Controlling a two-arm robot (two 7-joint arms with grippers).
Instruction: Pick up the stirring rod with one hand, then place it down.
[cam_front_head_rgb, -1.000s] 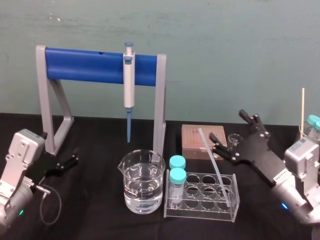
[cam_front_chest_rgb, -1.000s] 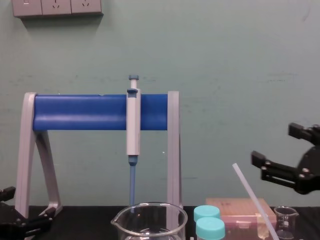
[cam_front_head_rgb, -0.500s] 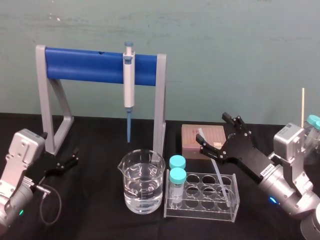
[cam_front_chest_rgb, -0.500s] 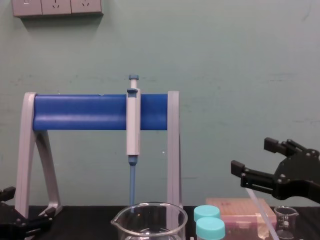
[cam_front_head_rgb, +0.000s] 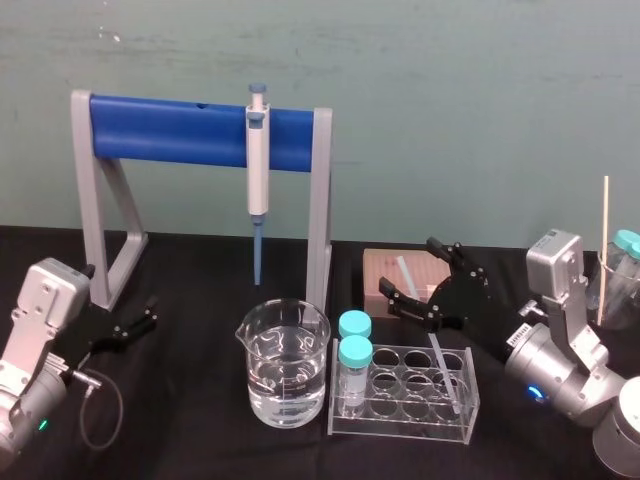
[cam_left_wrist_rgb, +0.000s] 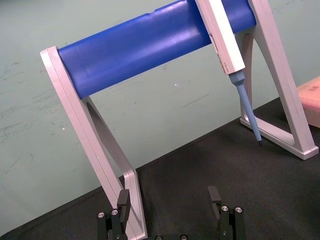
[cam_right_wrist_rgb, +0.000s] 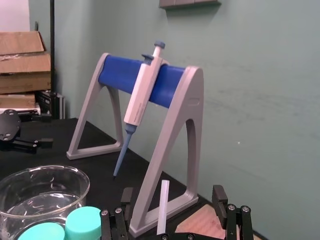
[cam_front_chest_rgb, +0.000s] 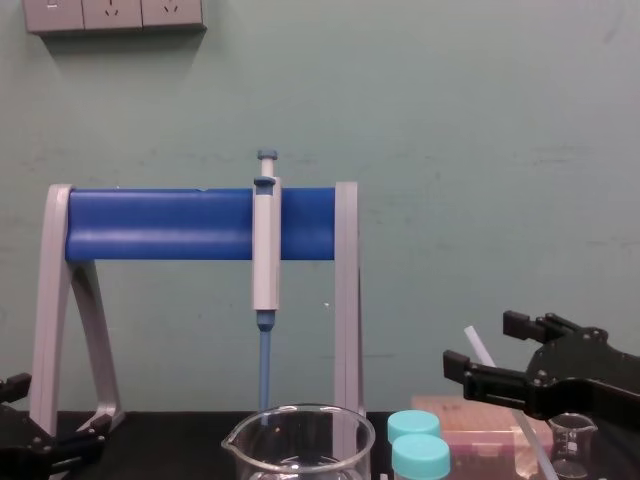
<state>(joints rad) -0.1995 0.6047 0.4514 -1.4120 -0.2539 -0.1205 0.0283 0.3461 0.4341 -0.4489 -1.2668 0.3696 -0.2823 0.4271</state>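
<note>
Where the black counter (cam_front_head_rgb: 200, 290) is closest to us, we see a glass cup (cam_front_head_rgb: 285, 375) with water in it. Just beside it on the right is a clear rack (cam_front_head_rgb: 400, 425). Two little tubes (cam_front_head_rgb: 354, 352) with blue-green lids stand in the rack's left end. The stirring rod (cam_front_head_rgb: 441, 358) stands in the rack's right end and leans back to the left. Our right tool (cam_front_head_rgb: 408, 267) is up by the top part of the rod. Its fingers (cam_right_wrist_rgb: 218, 196) are spread apart, one on each side of the rod. We see a gap on both sides, so it grips nothing. Our left tool (cam_front_head_rgb: 147, 313) sits low on the left, its fingers spread too. Behind the rack lies a brown box (cam_front_head_rgb: 380, 270). Farther back, a white and blue pipette (cam_front_head_rgb: 258, 175) hangs on a stand (cam_front_head_rgb: 320, 200) with a blue bar.
</note>
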